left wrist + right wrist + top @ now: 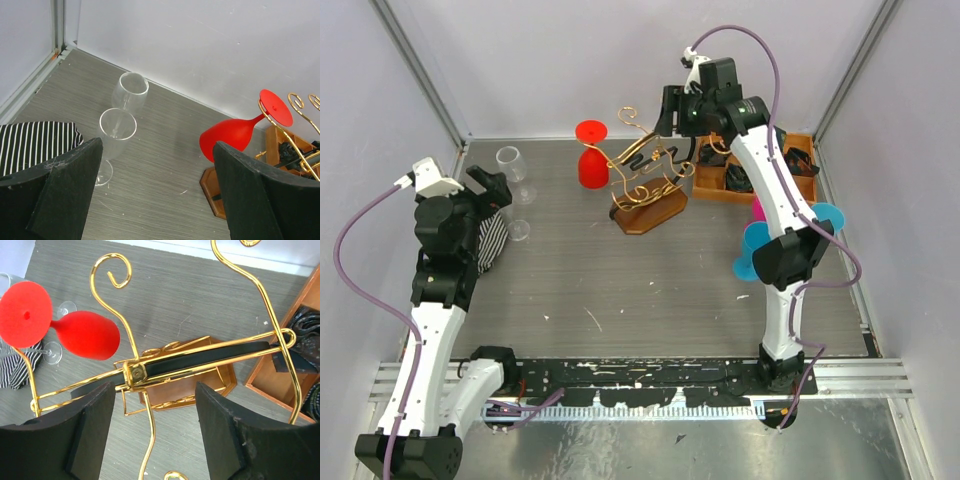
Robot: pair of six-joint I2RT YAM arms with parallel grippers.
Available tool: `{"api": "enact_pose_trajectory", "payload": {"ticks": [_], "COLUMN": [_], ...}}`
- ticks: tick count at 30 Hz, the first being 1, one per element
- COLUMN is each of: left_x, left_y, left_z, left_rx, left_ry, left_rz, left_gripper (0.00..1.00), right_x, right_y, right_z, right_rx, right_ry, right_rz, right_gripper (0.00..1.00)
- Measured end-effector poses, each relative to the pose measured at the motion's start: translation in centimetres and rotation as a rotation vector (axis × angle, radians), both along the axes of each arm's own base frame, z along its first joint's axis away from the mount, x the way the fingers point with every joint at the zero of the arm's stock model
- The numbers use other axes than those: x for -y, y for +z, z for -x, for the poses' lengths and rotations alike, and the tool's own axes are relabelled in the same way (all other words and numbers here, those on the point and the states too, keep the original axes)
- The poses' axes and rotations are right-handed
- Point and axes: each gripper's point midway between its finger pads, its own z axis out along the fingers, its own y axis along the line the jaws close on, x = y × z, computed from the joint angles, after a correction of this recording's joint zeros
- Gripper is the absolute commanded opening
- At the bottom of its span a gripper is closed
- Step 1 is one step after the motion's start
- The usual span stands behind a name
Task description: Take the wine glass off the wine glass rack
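While the red wine glass hangs upside down from the left end of the gold wine glass rack, upper centre of the top view, the right gripper hovers partly open over its black band. At left, the left gripper is open wider, holding nothing, near two clear glasses and a striped cloth.

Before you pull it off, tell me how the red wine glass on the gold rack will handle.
The red wine glass hangs by its foot from the gold rack, so it probably must slide out along the wires, not lift straight. Its thin stem looks fragile. The smooth rounded bowl may slip, and would likely roll if laid down.
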Motion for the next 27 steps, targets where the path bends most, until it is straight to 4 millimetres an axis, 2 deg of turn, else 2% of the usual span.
{"api": "enact_pose_trajectory", "payload": {"ticks": [4,8,12,16,21,27], "left_x": [0.1,0.1,0.1,0.1,0.1,0.2], "left_y": [-0.1,0.0,0.3,0.4,0.3,0.1], "left_z": [0.0,0.1,0.3,0.6,0.7,0.7], "left_rx": [-0.003,0.000,0.008,0.012,0.005,0.000], "left_ry": [-0.002,-0.005,-0.005,-0.005,-0.006,-0.006], "left_rz": [0.000,0.001,0.001,0.002,0.002,0.011], "left_gripper": [0.98,0.98,0.98,0.98,0.98,0.98], "right_x": [-1.4,-5.4,-9.1,-11.2,-12.7,-14.4], "right_y": [1.6,3.4,3.7,3.5,2.6,-0.3], "right_z": [1.3,3.7,5.9,6.8,6.5,5.8], "right_rx": [0.051,0.121,0.157,0.187,0.207,0.197], "right_ry": [0.019,0.100,0.187,0.242,0.280,0.327], "right_rz": [0.024,0.047,0.069,0.087,0.107,0.145], "right_gripper": [0.73,0.73,0.73,0.74,0.74,0.73]}}
